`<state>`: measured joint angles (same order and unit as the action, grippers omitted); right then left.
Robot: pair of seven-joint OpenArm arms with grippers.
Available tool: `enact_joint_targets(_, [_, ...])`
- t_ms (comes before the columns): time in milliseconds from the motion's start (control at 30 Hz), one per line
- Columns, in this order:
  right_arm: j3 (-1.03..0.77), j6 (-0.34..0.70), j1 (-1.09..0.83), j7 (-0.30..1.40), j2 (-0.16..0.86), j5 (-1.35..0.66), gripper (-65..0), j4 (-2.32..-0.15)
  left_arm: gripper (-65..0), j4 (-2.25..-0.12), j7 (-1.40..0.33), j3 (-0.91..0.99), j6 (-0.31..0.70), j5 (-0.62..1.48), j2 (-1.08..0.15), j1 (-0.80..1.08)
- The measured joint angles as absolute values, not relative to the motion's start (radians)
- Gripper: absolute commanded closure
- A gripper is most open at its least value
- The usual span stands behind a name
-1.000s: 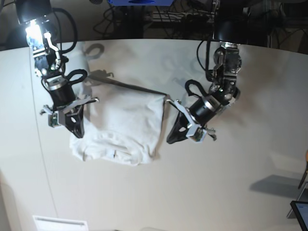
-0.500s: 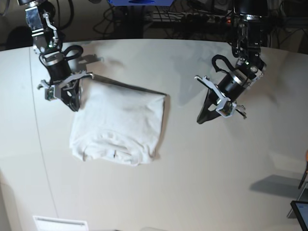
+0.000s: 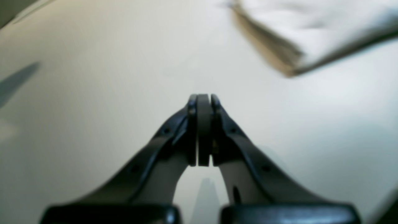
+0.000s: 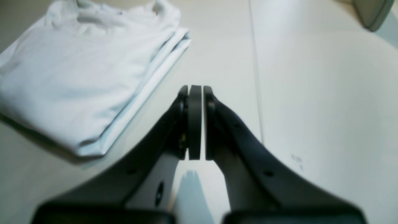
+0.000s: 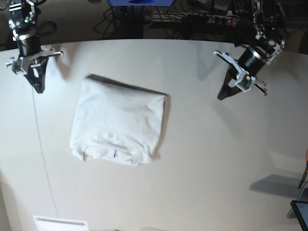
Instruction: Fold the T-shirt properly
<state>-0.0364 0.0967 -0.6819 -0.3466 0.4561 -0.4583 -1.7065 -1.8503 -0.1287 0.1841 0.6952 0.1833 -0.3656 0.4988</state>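
Note:
The white T-shirt (image 5: 117, 121) lies folded into a neat rectangle on the off-white table, its collar at the near edge. In the right wrist view the T-shirt (image 4: 77, 71) fills the upper left, stacked in layers; in the left wrist view one blurred corner of the T-shirt (image 3: 311, 34) shows at the upper right. My left gripper (image 5: 221, 96) hangs shut and empty at the far right, well apart from the shirt. At the far left my right gripper (image 5: 38, 88) is also shut on nothing, above the table beside the shirt's far corner. Both wrist views show the left gripper (image 3: 203, 98) and right gripper (image 4: 195, 88) with pads together.
A small white paper label (image 5: 60, 224) lies at the table's near left edge. A seam line (image 5: 43, 159) runs down the tabletop on the left. Cables and dark equipment (image 5: 192, 17) stand behind the far edge. A dark object (image 5: 299, 211) sits at the lower right corner.
Both arms have lifted off the shirt and drawn back toward the far corners, left gripper to the right, right gripper to the left. The folded shirt stays still.

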Motion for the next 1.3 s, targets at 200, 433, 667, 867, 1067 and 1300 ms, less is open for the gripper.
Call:
enact_joint_targets(200, [-0.047,0.105,-0.855,-0.344,0.448,-0.456,-1.6,-1.793,0.0,-1.916,-0.133,0.195,0.705,0.181,-0.389,0.671])
enact_joint_targets(433, [-0.047,0.111,-0.969,-0.339,0.342,-0.457,-1.6,-1.79,0.0,-1.929,-0.133,0.313,0.707,0.184,-0.352,0.848])
enact_joint_targets(667, [-0.046,0.11,-1.111,-0.354,0.327,-0.456,-1.6,-1.764,0.0,-1.922,-0.133,0.416,0.706,0.184,-0.292,1.045])
enact_joint_targets(867, [0.044,0.1,-1.082,-0.247,0.344,-0.464,-1.6,-1.551,0.0,-1.761,-0.125,0.354,0.697,0.186,-0.289,1.115])
enact_joint_targets(1067, [0.24,0.106,-0.775,-0.028,0.36,-0.455,-1.6,-1.118,0.0,-1.191,-0.142,0.21,0.684,0.173,-0.279,0.813])
enact_joint_targets(1300, [0.455,0.107,-0.451,-0.029,0.345,-0.463,-1.9,-0.565,0.0,-0.488,-0.109,-0.044,0.66,-0.048,-0.311,0.335])
